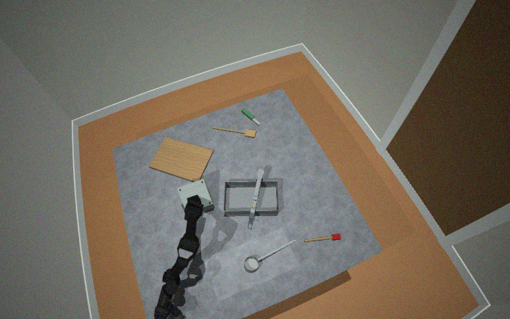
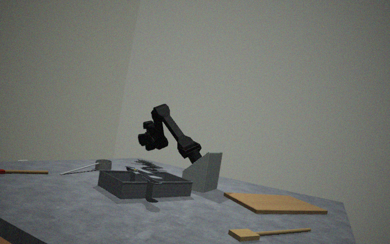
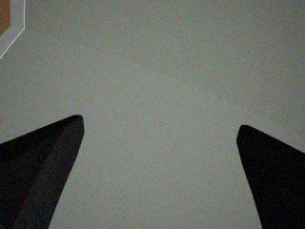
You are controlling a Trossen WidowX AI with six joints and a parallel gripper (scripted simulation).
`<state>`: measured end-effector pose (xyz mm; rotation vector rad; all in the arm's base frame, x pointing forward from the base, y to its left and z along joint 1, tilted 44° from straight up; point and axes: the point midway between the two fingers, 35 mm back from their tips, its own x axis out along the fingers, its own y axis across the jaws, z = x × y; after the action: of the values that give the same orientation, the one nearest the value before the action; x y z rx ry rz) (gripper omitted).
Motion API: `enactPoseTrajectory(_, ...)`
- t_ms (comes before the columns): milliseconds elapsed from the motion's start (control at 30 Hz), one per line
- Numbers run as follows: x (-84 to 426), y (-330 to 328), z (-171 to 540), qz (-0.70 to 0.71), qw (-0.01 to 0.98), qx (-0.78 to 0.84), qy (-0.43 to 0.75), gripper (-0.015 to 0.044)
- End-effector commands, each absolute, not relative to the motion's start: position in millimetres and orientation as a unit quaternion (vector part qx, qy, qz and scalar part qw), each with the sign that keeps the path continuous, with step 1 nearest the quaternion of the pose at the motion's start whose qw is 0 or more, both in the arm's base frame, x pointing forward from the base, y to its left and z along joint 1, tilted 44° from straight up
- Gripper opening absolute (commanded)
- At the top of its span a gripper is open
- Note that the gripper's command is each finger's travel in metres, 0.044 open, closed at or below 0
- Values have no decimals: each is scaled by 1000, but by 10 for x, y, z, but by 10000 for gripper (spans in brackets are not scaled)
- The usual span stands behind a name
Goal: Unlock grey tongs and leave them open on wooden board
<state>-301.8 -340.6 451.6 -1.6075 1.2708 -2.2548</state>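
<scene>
We see the roasting tin (image 1: 229, 195) holding nothing inside, grey tongs (image 1: 255, 197) bridging its rims, well apart from the wooden board (image 1: 180, 158). Gripper (image 3: 159, 147) is spread wide, holding nothing. Risk, we judge: a grab off the thin tongs could knock them into the tin.

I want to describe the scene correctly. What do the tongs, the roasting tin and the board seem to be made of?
Tongs: probably metal, pale grey and smooth.
Roasting tin: likely metal, darker matt grey with thin straight walls.
Board: wood, judging by its light brown colour and faint grain lines.
</scene>
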Motion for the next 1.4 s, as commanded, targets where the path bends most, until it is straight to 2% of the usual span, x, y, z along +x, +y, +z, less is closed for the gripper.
enactPoseTrajectory(0,-3009,-3413,4515,-740,49,-527,415,374)
enactPoseTrajectory(133,-2858,-3536,4509,-751,82,-526,390,269)
enactPoseTrajectory(167,-2819,-3584,4487,-756,95,-523,382,260)
enactPoseTrajectory(400,-2275,-3853,4568,-780,178,-517,304,260)
enactPoseTrajectory(633,-1608,-4112,4559,-802,302,-477,196,260)
enactPoseTrajectory(1000,39,-4451,4210,-761,562,-324,24,260)
enactPoseTrajectory(1200,954,-4351,4000,-705,666,-243,-18,260)
enactPoseTrajectory(1367,1448,-4219,3868,-670,715,-197,-30,260)
